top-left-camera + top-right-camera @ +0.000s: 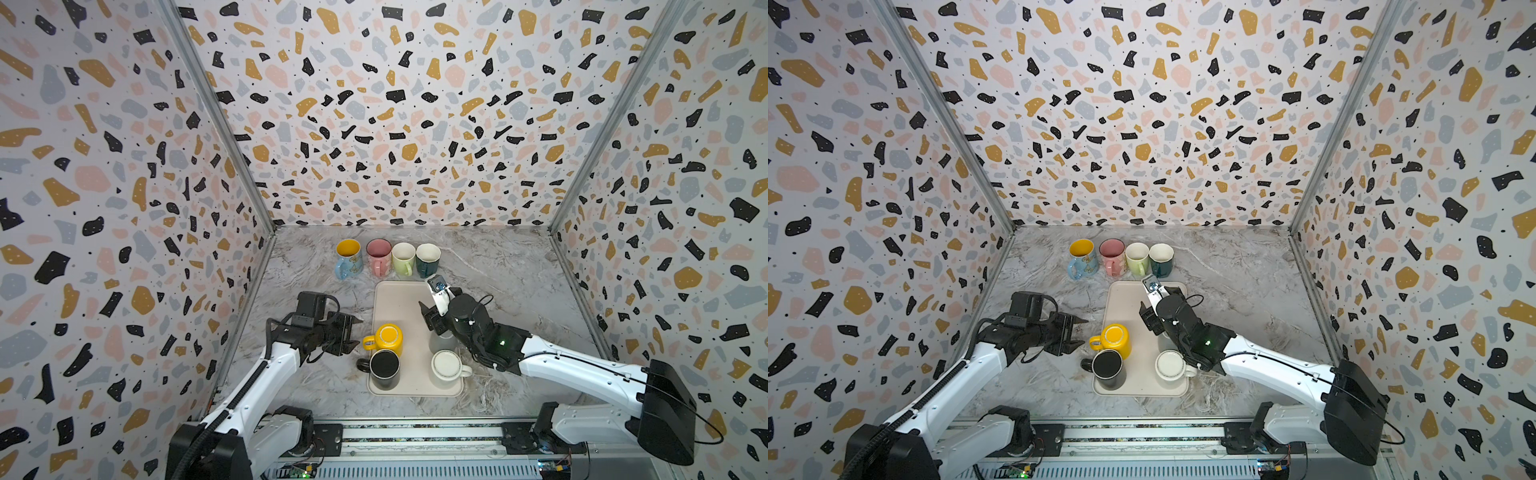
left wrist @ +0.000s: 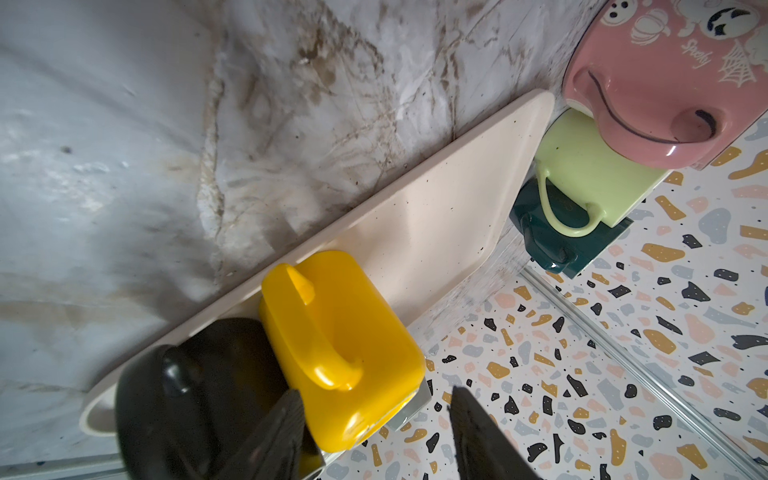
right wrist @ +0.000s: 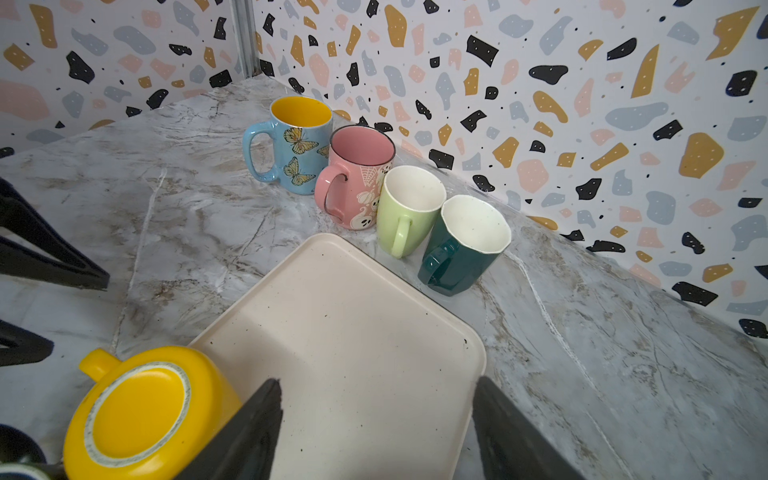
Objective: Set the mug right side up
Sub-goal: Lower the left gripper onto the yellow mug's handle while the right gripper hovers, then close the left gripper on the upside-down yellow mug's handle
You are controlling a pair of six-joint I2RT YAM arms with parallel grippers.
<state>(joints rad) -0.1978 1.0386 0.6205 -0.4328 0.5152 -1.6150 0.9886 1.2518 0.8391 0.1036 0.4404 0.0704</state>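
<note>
In both top views the yellow mug (image 1: 388, 337) (image 1: 1115, 338) sits bottom up on the pale tray (image 1: 401, 303). The left gripper (image 1: 358, 331) lies on its side with its fingers apart and nothing in them. The mug's handle is just past the fingertips, not touching. The right gripper (image 1: 426, 318) hangs over the tray, but its fingers are hard to make out from up here. A black mug (image 1: 384, 365) is also close to the left fingers.

In the left wrist view the two dark fingers (image 2: 274, 436) are spread with a gap. The yellow mug (image 2: 332, 332) is right ahead of them, handle toward them. The black mug (image 2: 187, 395) is beside one finger.

In the right wrist view the fingers (image 3: 249, 436) are wide apart and hold nothing. Bare tray (image 3: 353, 311) lies under the gap. The yellow mug (image 3: 137, 415) is beside one finger, flat bottom up. Well past the fingertips a blue mug (image 3: 299, 145), a pink mug (image 3: 357, 178), a light green mug (image 3: 407, 208) and a dark green mug (image 3: 465, 249) stand mouth up.
</note>
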